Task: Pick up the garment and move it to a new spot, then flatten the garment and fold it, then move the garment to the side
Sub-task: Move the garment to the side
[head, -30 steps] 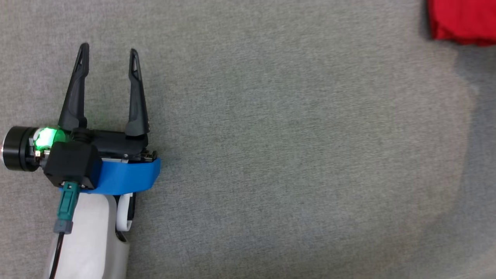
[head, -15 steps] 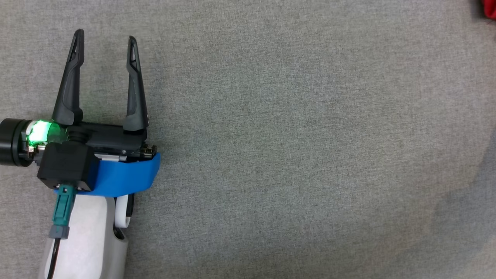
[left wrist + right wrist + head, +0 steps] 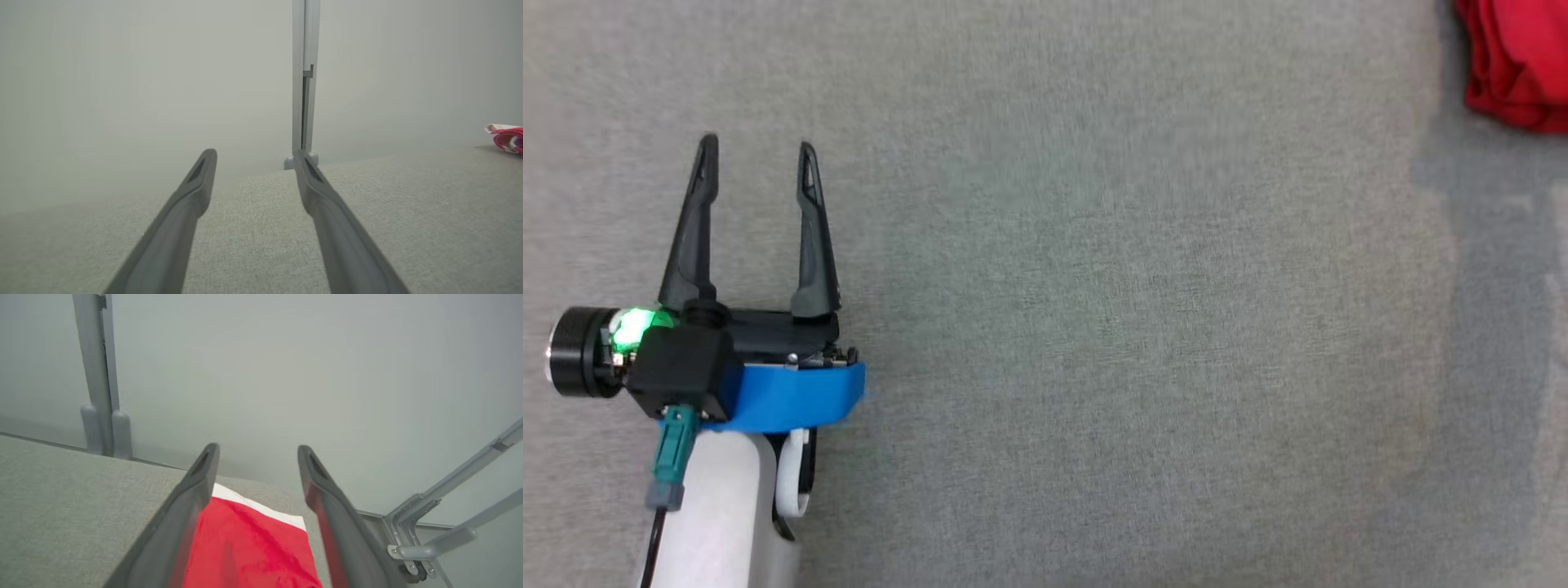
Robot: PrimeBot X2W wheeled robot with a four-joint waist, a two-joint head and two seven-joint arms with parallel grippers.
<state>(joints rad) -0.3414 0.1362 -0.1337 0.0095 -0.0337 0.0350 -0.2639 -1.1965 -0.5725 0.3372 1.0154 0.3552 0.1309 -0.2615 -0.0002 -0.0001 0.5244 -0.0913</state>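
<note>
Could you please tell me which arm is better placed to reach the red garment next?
Right. Its open fingers frame the garment; the left arm's fingers sit far across the grey surface.

The garment is red with a white edge, the tabletop flecked grey, the left gripper black, blue-banded.

even soft light; slight motion blur

Red cloth garment; matt grey woven table cover.
</note>
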